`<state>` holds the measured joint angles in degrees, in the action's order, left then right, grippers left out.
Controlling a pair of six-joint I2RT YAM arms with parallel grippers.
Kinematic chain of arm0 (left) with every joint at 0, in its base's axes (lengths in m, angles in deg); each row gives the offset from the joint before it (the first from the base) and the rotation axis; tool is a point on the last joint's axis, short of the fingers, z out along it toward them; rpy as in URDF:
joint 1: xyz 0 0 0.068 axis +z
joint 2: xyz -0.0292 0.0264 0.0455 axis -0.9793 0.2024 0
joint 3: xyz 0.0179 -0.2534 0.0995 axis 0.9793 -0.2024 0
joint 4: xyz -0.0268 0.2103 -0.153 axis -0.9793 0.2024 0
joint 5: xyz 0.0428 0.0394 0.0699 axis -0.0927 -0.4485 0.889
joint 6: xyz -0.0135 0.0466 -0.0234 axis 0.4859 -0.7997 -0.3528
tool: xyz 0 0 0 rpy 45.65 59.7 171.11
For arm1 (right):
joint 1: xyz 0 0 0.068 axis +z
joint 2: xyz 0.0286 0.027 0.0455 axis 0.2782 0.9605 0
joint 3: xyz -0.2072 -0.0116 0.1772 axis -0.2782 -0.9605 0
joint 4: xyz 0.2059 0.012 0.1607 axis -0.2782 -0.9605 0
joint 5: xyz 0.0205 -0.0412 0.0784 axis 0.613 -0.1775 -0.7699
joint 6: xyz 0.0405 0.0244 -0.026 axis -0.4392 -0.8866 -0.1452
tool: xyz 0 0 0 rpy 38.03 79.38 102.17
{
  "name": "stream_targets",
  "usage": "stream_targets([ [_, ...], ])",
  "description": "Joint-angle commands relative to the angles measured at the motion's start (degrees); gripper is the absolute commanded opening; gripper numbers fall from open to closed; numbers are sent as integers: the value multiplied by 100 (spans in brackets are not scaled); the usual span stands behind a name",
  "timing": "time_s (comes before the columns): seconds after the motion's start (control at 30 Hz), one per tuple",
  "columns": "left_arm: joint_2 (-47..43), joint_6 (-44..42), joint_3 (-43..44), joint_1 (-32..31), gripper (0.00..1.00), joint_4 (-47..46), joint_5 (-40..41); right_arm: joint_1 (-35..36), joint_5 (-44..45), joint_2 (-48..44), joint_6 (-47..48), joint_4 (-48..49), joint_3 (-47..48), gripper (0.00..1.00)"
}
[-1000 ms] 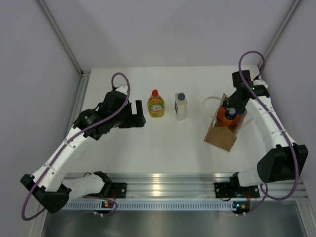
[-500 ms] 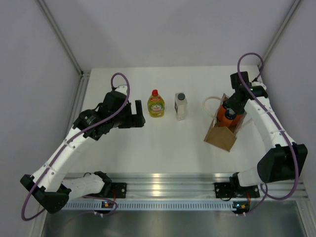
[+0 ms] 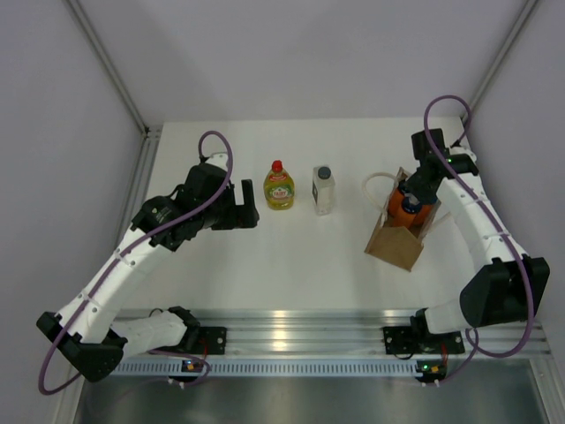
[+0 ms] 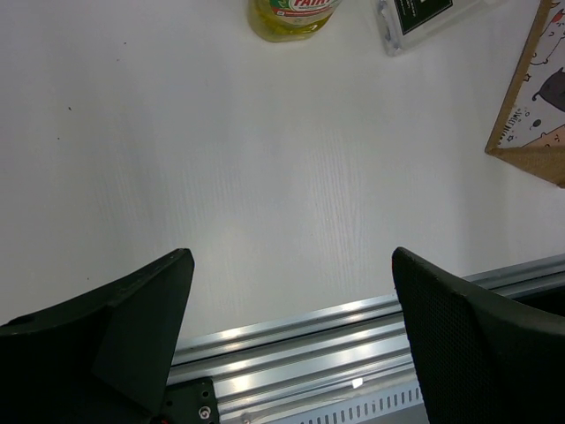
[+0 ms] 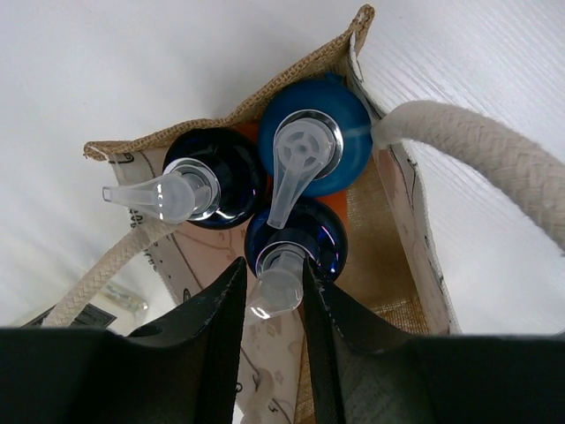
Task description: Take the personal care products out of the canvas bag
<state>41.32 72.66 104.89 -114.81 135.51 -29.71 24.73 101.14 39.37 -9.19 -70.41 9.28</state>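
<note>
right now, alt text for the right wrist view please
Three blue-topped pump bottles packed together inside an open canvas bag, seen from above. Dark fingers of the right tool straddle the nearest pump; a pale rope handle crosses the right side.

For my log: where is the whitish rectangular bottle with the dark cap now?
In the top view, the whitish rectangular bottle stands between the yellow-green red-capped bottle, close on its left, and the tan canvas bag, farther on its right.
</note>
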Motion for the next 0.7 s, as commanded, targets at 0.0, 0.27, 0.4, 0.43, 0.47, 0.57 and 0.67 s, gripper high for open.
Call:
stream_targets([
  [0.0,-88,-41,8,-25,98,-92,55,91,93,-13,-41,180,-76,29],
  [0.27,-36,-41,17,-16,98,-83,72,91,76,-30,47,180,-156,29],
  [0.4,-44,-50,17,-16,98,-83,107,91,5,5,73,189,-217,30],
  [0.43,-62,-41,8,-16,98,-83,116,91,-12,13,73,189,-217,30],
  [0.47,-71,-59,8,-16,98,-92,125,91,-39,22,82,189,-217,31],
  [0.57,-80,-59,-18,-16,98,-92,143,100,-74,40,99,189,-182,31],
  [0.67,-97,-59,-18,-16,98,-92,134,91,-65,5,108,189,-156,29],
])
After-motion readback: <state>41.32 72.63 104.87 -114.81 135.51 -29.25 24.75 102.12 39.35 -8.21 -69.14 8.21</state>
